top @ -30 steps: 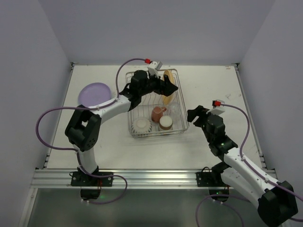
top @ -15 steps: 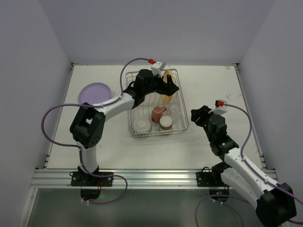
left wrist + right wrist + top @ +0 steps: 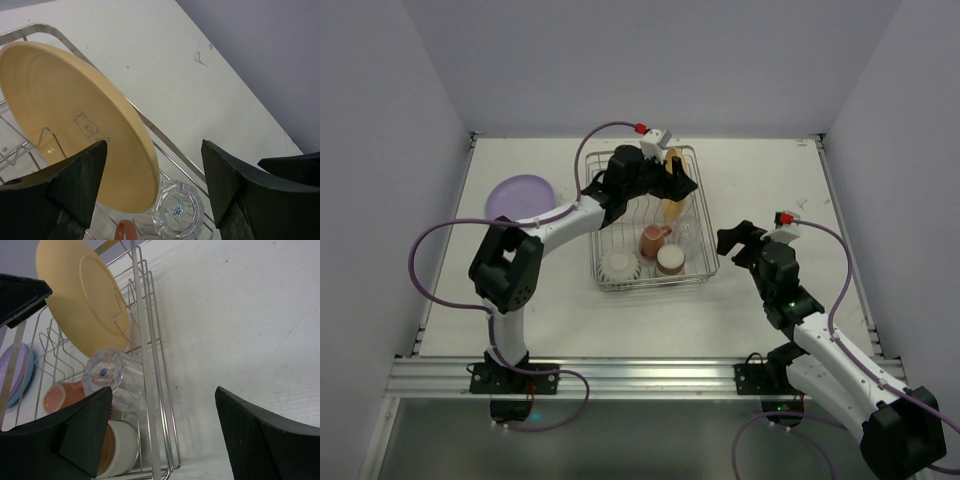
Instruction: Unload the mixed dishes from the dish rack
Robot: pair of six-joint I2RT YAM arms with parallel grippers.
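The rack point(image 3: 705, 262) sits mid-table, its dishes in place. A yellow plate point(image 3: 669, 209) stands upright in the prongs at the far right end. Toward the near end are the glass point(image 3: 687, 232), the pink mug point(image 3: 653, 241), the brown-and-cream cup point(image 3: 670, 260) and, at the left, the ribbed bowl point(image 3: 619, 265). A purple plate point(image 3: 518, 196) lies flat on the table, well left of the rack; the right wrist view shows a blue rim under it.

The left gripper point(image 3: 674, 186) hangs over the yellow plate with its fingers spread wide. In its wrist view the plate's lower edge shows between them, with the glass just below; whether either finger touches the plate cannot be told. The right gripper point(image 3: 733, 240) is also wide and holds nothing, just beside the rack's right wall, level with the glass.

Against half a second ago, the right gripper has edged slightly closer to the rack. The left gripper sits where it was, having closed in on the plate over the half second before. No dish has shifted.

The table point(image 3: 790, 170) is white, with a faint scuff point(image 3: 200, 57) to the right of the rack. A metal rail point(image 3: 630, 375) runs along its near edge, and plain pale walls point(image 3: 650, 60) close it in on three sides.
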